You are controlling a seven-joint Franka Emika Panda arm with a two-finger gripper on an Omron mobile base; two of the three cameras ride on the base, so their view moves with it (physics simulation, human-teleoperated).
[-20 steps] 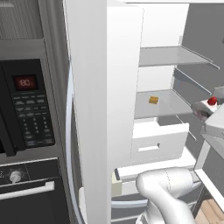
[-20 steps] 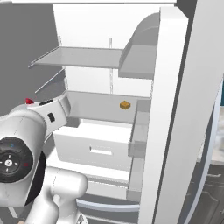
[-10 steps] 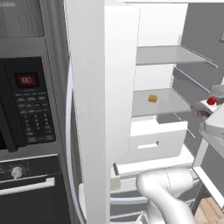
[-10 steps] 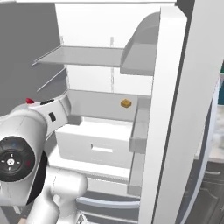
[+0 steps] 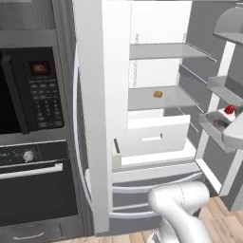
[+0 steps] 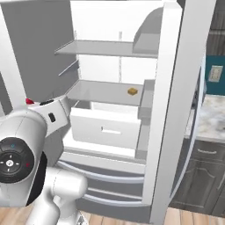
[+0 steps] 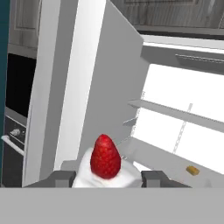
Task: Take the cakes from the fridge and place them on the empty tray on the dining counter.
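Note:
The grey fridge (image 5: 99,95) stands with both doors swung wide, its white inside showing. My gripper (image 7: 107,178) is shut on the white cake (image 7: 105,168) with the red top, outside the fridge by the right door's bins. That cake (image 5: 228,111) shows at the right edge of the left base view, and its red top (image 6: 29,101) peeks over my arm in the right base view. The tan square cake (image 5: 158,94) (image 6: 132,91) (image 7: 191,170) lies on the middle shelf. The tray and the dining counter are out of view.
A black microwave (image 5: 28,90) and oven (image 5: 33,180) are built in left of the fridge. A white drawer (image 5: 156,137) juts out under the middle shelf. The open right door (image 6: 176,88) stands close by, with a marble-topped cabinet run (image 6: 211,114) beyond it.
The whole picture has shifted and the fridge looks a little farther off, so the base has moved. The white cake stays in my gripper; the tan cake stays on its shelf.

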